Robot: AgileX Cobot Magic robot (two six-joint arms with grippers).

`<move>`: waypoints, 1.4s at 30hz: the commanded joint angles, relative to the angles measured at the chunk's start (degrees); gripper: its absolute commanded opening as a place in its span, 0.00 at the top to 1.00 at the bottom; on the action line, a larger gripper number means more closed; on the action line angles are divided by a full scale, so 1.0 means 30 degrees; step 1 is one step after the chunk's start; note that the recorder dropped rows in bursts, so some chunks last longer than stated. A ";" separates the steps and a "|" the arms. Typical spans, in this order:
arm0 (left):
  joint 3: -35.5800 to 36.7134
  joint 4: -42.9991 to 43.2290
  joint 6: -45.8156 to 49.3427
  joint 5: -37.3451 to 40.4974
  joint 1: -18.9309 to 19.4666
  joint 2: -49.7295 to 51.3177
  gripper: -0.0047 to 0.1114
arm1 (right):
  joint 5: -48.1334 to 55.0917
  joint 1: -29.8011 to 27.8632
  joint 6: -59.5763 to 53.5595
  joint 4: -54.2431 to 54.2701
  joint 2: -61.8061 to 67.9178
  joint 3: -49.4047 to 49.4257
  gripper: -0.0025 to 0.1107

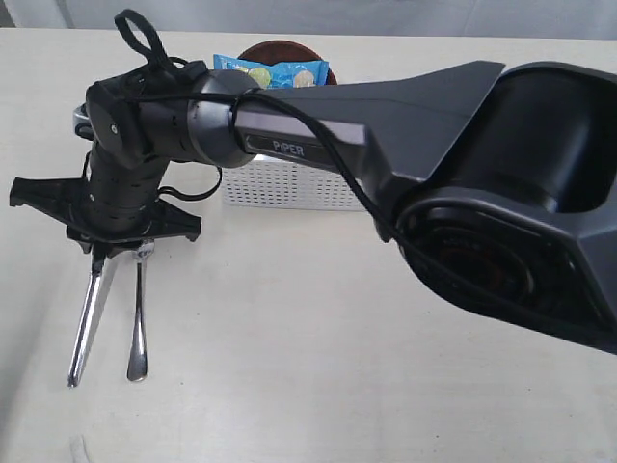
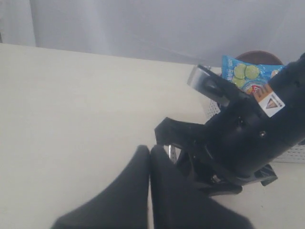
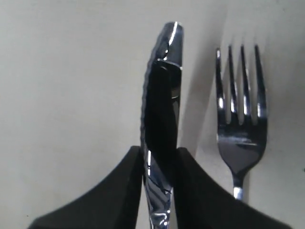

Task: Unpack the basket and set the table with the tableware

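Right gripper (image 3: 159, 155), seen from its own wrist camera: the two dark fingers are closed part-way onto the steel knife (image 3: 162, 86), which fills the gap between them; nothing else is held. The blade runs from the fingers at lower centre of the frame to its tip near top centre, so its long axis continues the line of the gripper. The fork (image 3: 240, 124) lies on the table (image 3: 71, 71) just right of the knife in this frame, tines toward the top, handle toward the bottom. The two long axes are close to parallel, with a narrow strip of shadowed tabletop between them.

In the exterior view the right arm (image 1: 405, 106) reaches from the right edge across to the left of the frame. Both pieces extend from beneath its gripper toward the lower left, knife on the left, fork on the right. Whether the blade rests on the table or hangs just above it cannot be told. The basket (image 1: 289, 188) stands at upper centre, well apart from the cutlery, with a blue chip bag (image 1: 275, 70) and a brown plate (image 1: 280, 46) showing above its rim.

Left gripper (image 2: 148, 157), lower centre of its own view, has its fingers pressed together on nothing.

Judgement: the knife is being set beside the fork, and the jaws must part without nudging the blade sideways toward the fork.
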 commanded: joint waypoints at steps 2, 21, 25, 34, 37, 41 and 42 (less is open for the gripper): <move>0.0053 -0.0018 0.0010 -0.0210 0.0019 -0.0069 0.96 | 0.0601 0.0022 0.0084 -0.0402 0.0316 -0.0053 0.98; 0.0053 -0.0018 0.0010 -0.0210 0.0019 -0.0069 0.96 | 0.0052 -0.0352 0.1633 -0.2226 0.0395 -0.0053 0.98; 0.0053 -0.0018 0.0010 -0.0210 0.0019 -0.0069 0.96 | 0.0096 -0.0393 0.1633 -0.2862 0.0395 -0.0053 0.98; 0.0053 -0.0018 0.0010 -0.0210 0.0019 -0.0069 0.96 | 0.0696 -0.0517 0.1715 -0.3564 0.0395 -0.0053 0.98; 0.0053 -0.0018 0.0010 -0.0210 0.0019 -0.0069 0.96 | 0.0740 -0.0517 0.1715 -0.3564 0.0395 -0.0053 0.98; 0.0053 -0.0018 0.0010 -0.0210 0.0019 -0.0069 0.96 | 0.0803 -0.0517 0.2044 -0.3609 0.0395 -0.0053 0.98; 0.0053 -0.0018 0.0010 -0.0210 0.0019 -0.0069 0.96 | 0.0803 -0.0517 0.2131 -0.3740 0.0395 -0.0053 0.98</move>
